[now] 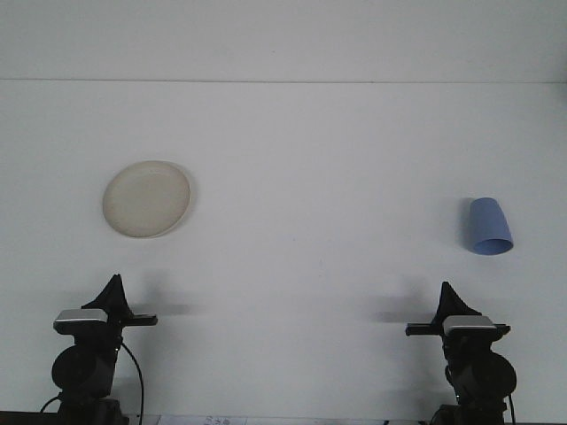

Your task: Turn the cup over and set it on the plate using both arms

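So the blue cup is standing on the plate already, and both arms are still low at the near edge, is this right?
Not quite. The front view shows the blue cup on the bare table at the right, far from the plate at the left. Both arms are indeed low at the near edge.

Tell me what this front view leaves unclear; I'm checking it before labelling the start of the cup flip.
- Left gripper: seen end-on, so its opening is unreadable.
- Right gripper: likewise.
- Both arm bases: cut off by the bottom edge.
- Small blue plastic cup: too small to tell whether its wide end is an open mouth.
- Round cream plate: surface too blurred to show detail.
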`<state>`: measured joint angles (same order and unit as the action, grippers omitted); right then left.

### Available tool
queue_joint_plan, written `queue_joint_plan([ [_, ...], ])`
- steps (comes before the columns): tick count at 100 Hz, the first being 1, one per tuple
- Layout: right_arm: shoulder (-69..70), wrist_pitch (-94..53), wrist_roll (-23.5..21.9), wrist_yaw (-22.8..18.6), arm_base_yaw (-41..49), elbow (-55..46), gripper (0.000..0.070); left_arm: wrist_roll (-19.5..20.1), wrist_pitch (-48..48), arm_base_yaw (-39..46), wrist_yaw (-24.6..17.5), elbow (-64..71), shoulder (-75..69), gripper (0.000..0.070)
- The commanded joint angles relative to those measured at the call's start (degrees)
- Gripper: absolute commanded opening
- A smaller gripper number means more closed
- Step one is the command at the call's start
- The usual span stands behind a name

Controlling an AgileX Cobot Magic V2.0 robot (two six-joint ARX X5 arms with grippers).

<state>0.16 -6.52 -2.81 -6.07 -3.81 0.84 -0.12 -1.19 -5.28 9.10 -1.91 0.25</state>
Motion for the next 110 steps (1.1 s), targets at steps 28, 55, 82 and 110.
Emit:
queue_joint_plan([
  [28, -0.11, 0.7, -0.44, 0.02, -0.02, -0.11, 0.0007, -0.39, -0.61, 0.02, 0.22, 1.11, -0.09, 0.0016],
  [55, -0.11, 0.7, -0.44, 0.02, -0.02, -0.11, 0.0007, -0.39, -0.61, 0.02, 0.22, 1.11, -0.09, 0.0016],
  [82, -0.11, 4.52, -1.86, -0.2, 0.0, -0.11, 0.0007, -0.39, -0.61, 0.02, 0.22, 1.11, -0.09, 0.0016],
  [110, -0.11, 7.1, -9.73, -1.11, 0.04, -0.11, 0.0007, -0.39, -0.61, 0.02, 0.22, 1.11, -0.09, 0.0016],
])
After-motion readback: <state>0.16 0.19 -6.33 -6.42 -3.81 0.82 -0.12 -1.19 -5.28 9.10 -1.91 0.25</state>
